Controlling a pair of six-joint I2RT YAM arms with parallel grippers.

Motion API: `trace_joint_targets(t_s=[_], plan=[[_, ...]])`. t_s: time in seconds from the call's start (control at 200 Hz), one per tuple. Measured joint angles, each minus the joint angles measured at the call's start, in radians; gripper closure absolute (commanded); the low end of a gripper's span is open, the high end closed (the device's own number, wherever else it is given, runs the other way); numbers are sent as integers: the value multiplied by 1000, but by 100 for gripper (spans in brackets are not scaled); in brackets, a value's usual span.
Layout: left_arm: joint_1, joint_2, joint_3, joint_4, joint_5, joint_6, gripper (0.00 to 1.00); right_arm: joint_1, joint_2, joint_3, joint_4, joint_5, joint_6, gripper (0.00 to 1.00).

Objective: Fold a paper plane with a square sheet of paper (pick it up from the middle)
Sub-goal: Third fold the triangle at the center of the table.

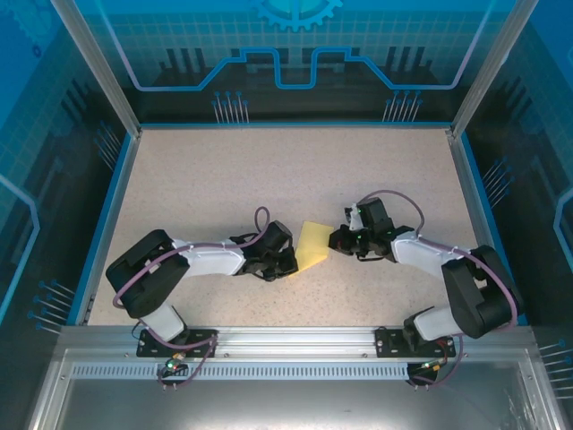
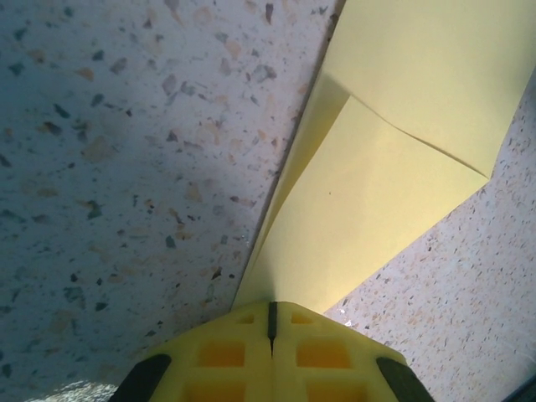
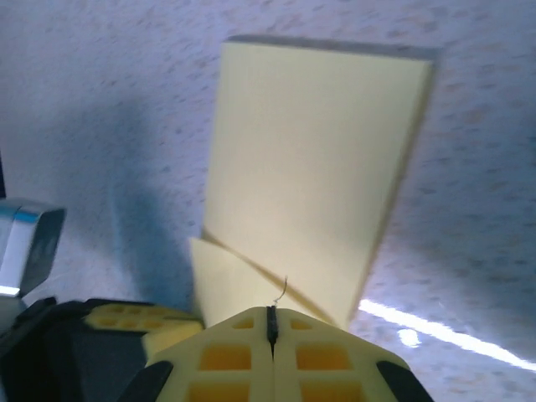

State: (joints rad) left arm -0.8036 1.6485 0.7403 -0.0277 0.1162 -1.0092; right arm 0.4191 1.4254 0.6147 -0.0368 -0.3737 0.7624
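Speckled table (image 1: pixel 224 170), open across the far half and towards both side edges. At the near centre, the left gripper (image 1: pixel 291 267) pinches folded yellow paper (image 1: pixel 312 246), with the right gripper shut above its right edge, closing that gap. Blue panels (image 1: pixel 54 179) wall the sides.

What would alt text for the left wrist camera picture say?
A folded sheet of pale-yellow paper stretches away from the left gripper, whose yellow fingers are shut on its near end. Below lies a speckled table.
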Motion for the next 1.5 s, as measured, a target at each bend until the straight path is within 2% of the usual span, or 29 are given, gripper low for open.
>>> trace_joint_targets(t_s=[0.14, 0.29, 0.495, 0.93, 1.495], plan=[[0, 3, 11, -20, 0, 19, 100, 84, 64, 13, 20, -13, 22, 100], [0, 7, 23, -36, 0, 29, 100, 131, 181, 38, 67, -44, 52, 100], [0, 10, 42, -55, 0, 48, 100, 143, 256, 51, 126, -63, 84, 100], [0, 46, 74, -42, 4, 62, 100, 142, 262, 53, 127, -60, 87, 100], [11, -6, -110, 225, 34, 16, 100, 130, 309, 130, 11, -85, 95, 100]])
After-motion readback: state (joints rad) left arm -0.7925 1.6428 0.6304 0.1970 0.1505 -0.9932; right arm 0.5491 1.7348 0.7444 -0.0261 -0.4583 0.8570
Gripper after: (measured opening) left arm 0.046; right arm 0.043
